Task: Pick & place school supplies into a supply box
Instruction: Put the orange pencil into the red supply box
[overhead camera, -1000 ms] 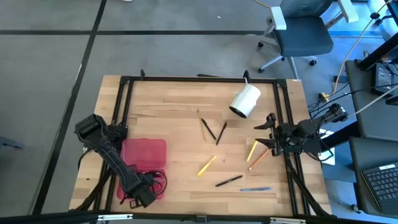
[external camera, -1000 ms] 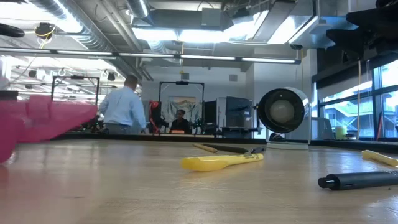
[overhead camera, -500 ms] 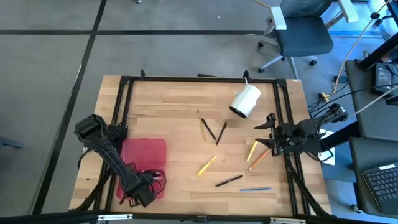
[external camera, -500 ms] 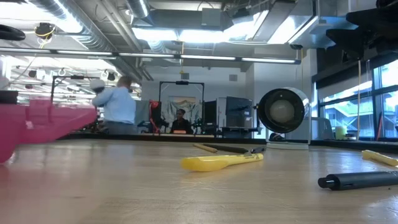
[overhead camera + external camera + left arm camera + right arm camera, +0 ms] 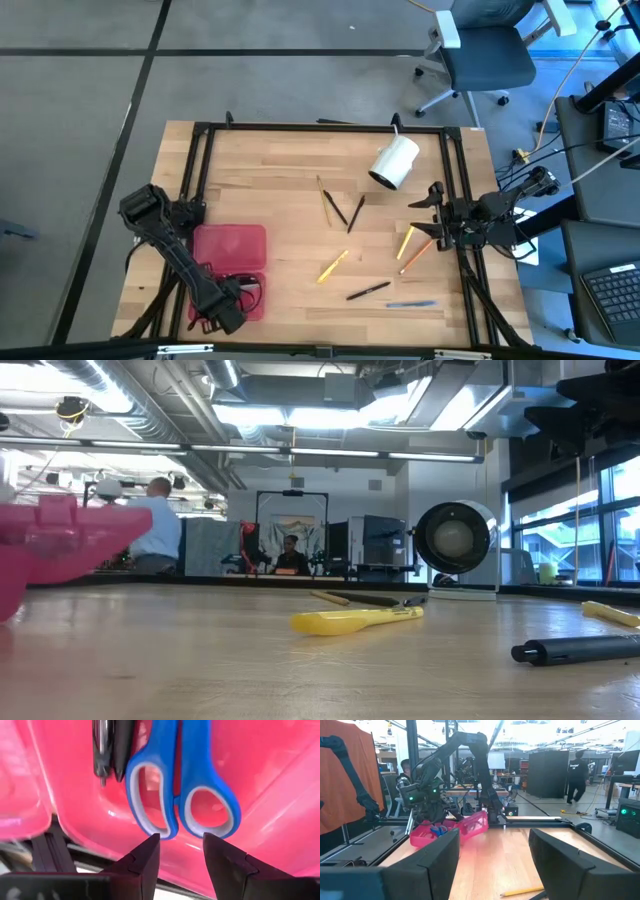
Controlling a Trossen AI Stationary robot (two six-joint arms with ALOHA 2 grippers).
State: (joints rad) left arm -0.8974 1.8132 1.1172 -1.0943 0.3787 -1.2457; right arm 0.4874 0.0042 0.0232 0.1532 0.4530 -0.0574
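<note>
The red translucent supply box lies open near the table's left near corner and shows pink in the low view. Blue-handled scissors and black pens lie inside it. My left gripper is part open, at the box's left rim. Other pens lie on the bare wood: a yellow one, a black one, a blue one, an orange one and a wooden pencil. My right gripper waits open at the table's right edge. My left gripper comes at the box's left rim with one finger just short of each loop of the scissors' handles. Whether the fingers touch the rim, I cannot tell.
A white cylinder lies on its side near the far right. Two black pens and a thin pencil lie mid-table. A black frame borders the table. A person walks in the room behind.
My left gripper has drifted slightly toward the table's left edge, and the red box has shifted a little with it. In the low view the box's raised part now stands higher. The person in the background has walked to the left.
</note>
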